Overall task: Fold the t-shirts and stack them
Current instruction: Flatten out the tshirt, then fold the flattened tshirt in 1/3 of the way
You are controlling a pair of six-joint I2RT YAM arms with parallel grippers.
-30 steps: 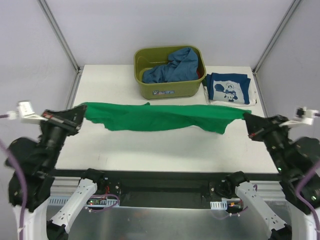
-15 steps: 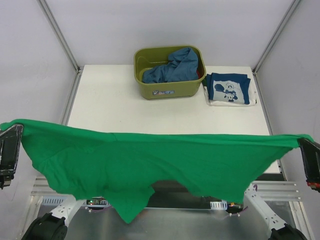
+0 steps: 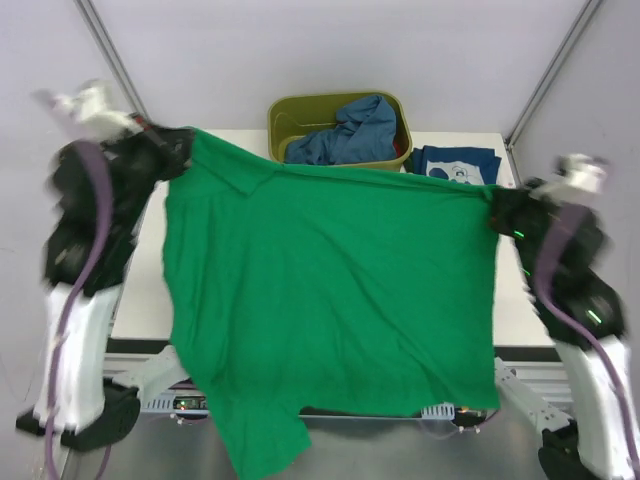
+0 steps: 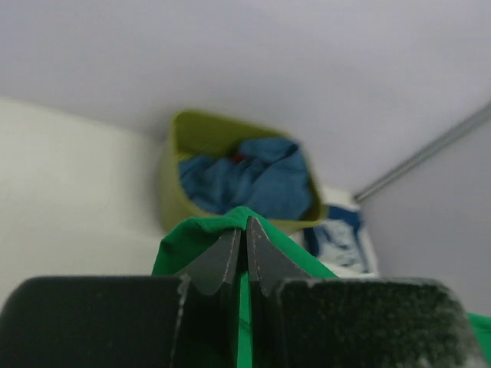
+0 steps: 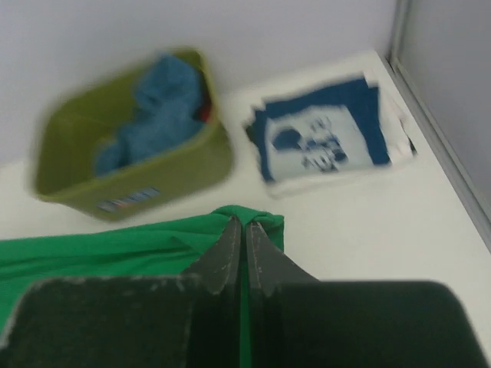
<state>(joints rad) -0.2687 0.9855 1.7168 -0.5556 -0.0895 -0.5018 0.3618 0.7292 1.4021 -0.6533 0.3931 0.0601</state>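
The bright green t-shirt (image 3: pixel 330 290) hangs spread wide between both arms, covering most of the table in the top view. My left gripper (image 3: pixel 183 150) is shut on its upper left corner (image 4: pixel 244 218). My right gripper (image 3: pixel 492 205) is shut on its upper right corner (image 5: pixel 247 216). The shirt's lower hem and a sleeve (image 3: pixel 262 440) hang over the near edge. The navy printed t-shirt (image 3: pixel 455 165) lies folded at the back right (image 5: pixel 326 138). The mid-blue t-shirt (image 3: pixel 345 130) is bunched inside the olive-green tub (image 4: pixel 245 180).
The olive-green tub (image 3: pixel 290 108) stands at the back centre of the white table (image 3: pixel 145 250). Metal frame posts (image 3: pixel 110 60) rise at the back corners, with grey walls on both sides.
Both arms have swung the green shirt toward the back of the table. It went from a bunched strip to a wide sheet, and now hangs spread over the table.
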